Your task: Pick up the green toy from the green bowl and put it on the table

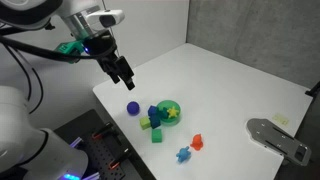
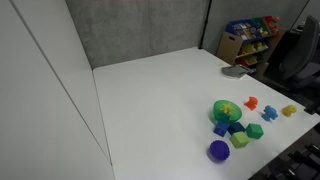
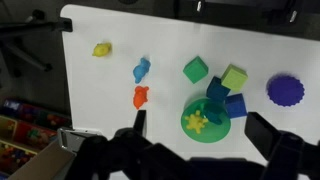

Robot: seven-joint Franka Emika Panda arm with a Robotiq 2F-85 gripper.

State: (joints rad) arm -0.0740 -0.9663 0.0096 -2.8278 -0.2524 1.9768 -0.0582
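The green bowl stands on the white table and shows in both exterior views. In the wrist view the bowl holds a dark green toy and a yellow star toy. My gripper is open and empty. It hangs above the table's corner, up and to the left of the bowl. In the wrist view its fingers frame the bowl from above. The gripper is out of an exterior view.
Blue cubes, a green cube and a light green cube crowd the bowl. A purple ball lies beside them. Orange, blue and yellow toys lie apart. A grey object lies near the table edge.
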